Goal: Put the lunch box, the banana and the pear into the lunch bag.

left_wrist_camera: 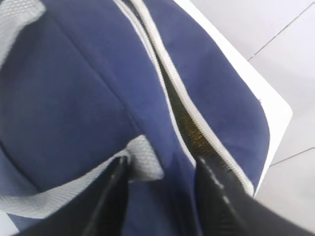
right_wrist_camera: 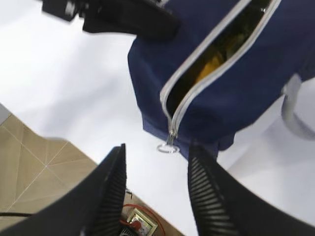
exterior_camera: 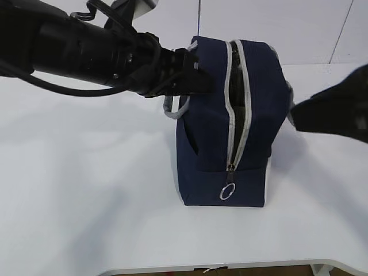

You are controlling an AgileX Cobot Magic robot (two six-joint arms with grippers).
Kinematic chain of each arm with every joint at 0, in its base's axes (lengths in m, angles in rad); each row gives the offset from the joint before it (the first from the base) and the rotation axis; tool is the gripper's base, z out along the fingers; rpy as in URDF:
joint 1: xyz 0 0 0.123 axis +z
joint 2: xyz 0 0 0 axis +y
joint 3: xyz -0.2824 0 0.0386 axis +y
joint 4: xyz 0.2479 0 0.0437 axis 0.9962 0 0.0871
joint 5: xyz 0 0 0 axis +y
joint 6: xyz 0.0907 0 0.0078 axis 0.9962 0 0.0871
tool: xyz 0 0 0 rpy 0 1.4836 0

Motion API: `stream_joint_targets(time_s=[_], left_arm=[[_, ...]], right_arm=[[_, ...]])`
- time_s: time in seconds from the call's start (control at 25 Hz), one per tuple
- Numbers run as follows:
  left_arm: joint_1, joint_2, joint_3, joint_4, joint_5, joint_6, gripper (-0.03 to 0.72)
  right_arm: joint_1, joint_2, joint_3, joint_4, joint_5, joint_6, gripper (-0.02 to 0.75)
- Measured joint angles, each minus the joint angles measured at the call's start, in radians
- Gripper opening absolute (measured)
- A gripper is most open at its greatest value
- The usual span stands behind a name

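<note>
The navy lunch bag (exterior_camera: 213,126) stands on the white table, its grey zipper open along the top and front. The slider and ring pull (exterior_camera: 227,191) hang low on the front. Something yellow (right_wrist_camera: 211,69) shows through the opening; I cannot tell whether it is the banana or the pear. The lunch box is hidden. My left gripper (exterior_camera: 198,72) is at the bag's upper left edge beside a grey handle (left_wrist_camera: 142,160), with a fold of blue fabric between its fingers (left_wrist_camera: 162,167). My right gripper (right_wrist_camera: 157,150) is open and empty, in the air just right of the bag, well above the ring pull (right_wrist_camera: 167,147).
The right arm shows as a dark blur at the right edge of the exterior view (exterior_camera: 339,112). The table's front edge (exterior_camera: 230,267) is close below the bag. Tan floor tiles and a cable box (right_wrist_camera: 140,223) lie beyond that edge. The second grey handle (right_wrist_camera: 293,113) hangs at the bag's right end.
</note>
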State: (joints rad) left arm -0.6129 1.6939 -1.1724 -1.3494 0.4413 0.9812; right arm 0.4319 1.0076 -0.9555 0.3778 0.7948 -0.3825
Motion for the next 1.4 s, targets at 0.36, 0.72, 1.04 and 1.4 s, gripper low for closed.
stream_joint_targets(time_s=[0.36,0.72,1.04,1.4], left_arm=[[0.0,-0.004,0.0,-0.009,0.074,0.128,0.371],[0.0,-0.073,0.0,0.019,0.086,0.207,0.372],[0.004,-0.151,0.08,0.105,0.124,0.209,0.373],[0.005,-0.189,0.194,0.048,0.105,0.211,0.373]], right_arm=[[0.0,-0.157,0.198,0.138,-0.098,-0.153,0.351],[0.0,-0.177,0.262,0.175,-0.128,-0.234,0.351],[0.0,-0.177,0.294,0.242,-0.134,-0.327,0.351],[0.0,-0.177,0.295,0.25,-0.159,-0.348,0.351]])
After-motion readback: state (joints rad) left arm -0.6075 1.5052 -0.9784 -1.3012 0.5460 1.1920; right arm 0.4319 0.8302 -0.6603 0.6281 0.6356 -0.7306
